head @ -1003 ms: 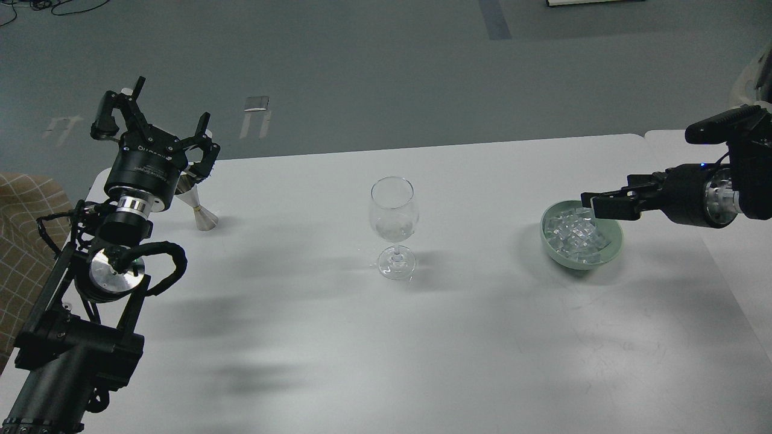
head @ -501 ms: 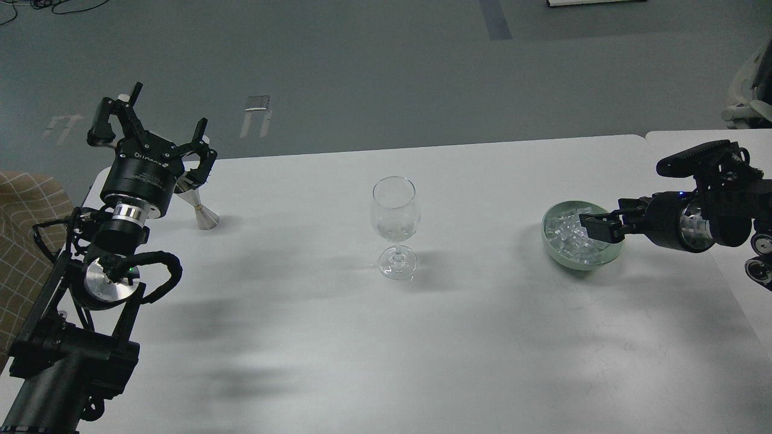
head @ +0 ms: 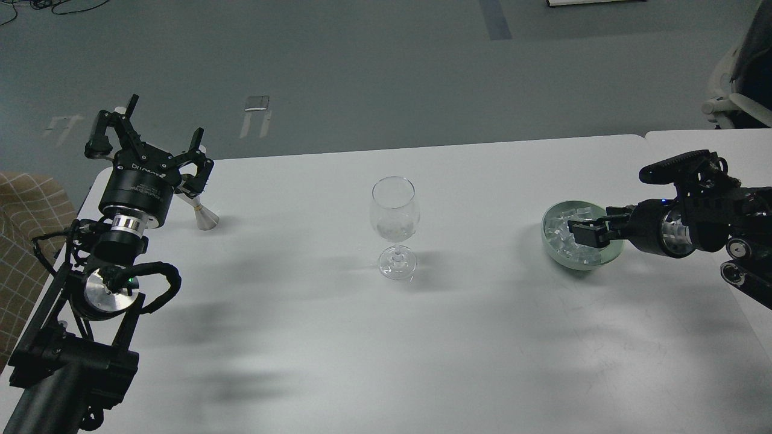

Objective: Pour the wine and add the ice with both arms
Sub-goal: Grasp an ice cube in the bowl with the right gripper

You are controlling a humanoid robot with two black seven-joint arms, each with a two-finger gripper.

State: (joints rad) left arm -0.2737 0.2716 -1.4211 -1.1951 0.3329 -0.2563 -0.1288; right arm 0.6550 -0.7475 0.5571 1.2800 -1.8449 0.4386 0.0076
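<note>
A clear wine glass (head: 394,208) stands upright mid-table with a little clear wine (head: 395,229) at the bottom of its bowl. A pale green bowl (head: 580,260) at the right holds several clear ice cubes (head: 560,232). My right gripper (head: 584,234) reaches in from the right, low over the bowl among the ice; its dark fingers cannot be told apart. My left gripper (head: 161,128) is open and empty at the far left, fingers pointing up and away. It stands just in front of a silver jigger (head: 204,218) and hides the jigger's top.
The white table (head: 386,337) ends close behind the left gripper. A second white table (head: 693,141) adjoins at the right. A chair (head: 733,90) stands at the top right, and checked fabric (head: 24,211) lies at the left edge.
My right arm has come down, bringing its gripper lower into the bowl of ice. My left gripper has shifted slightly left, still open.
</note>
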